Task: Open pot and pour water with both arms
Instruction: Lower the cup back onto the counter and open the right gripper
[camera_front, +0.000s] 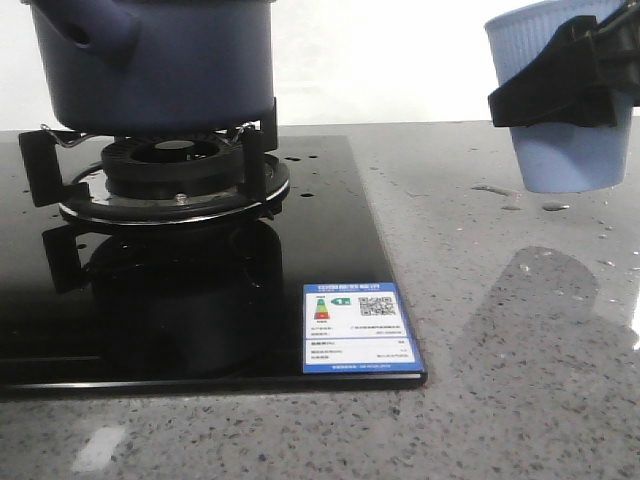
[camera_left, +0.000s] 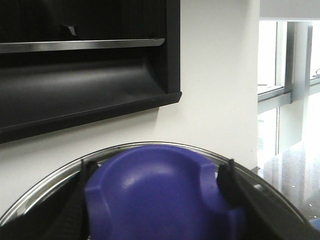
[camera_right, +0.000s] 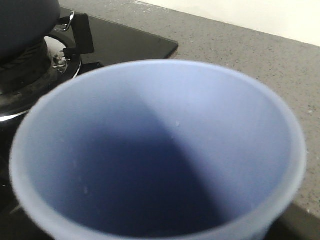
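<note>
The dark navy pot (camera_front: 150, 60) sits on the gas burner at the far left, its stubby side handle (camera_front: 100, 35) facing front-left; its top is cut off by the frame. In the left wrist view my left gripper (camera_left: 157, 185) is shut on the blue lid knob (camera_left: 160, 195), black fingers (camera_left: 227, 177) pressed on both sides, with the lid's metal rim (camera_left: 50, 187) arcing behind. My right gripper (camera_front: 555, 95) is shut on the light blue ribbed cup (camera_front: 560, 150), held upright above the counter at the right. The cup's mouth (camera_right: 160, 150) fills the right wrist view and hides the fingers.
The burner grate (camera_front: 170, 170) stands on a black glass cooktop (camera_front: 330, 250) with a blue-edged label (camera_front: 358, 328) at its front right corner. Grey speckled counter (camera_front: 500, 350) carries water drops (camera_front: 550, 205). A dark range hood (camera_left: 75, 75) and a window (camera_left: 290, 75) lie behind the lid.
</note>
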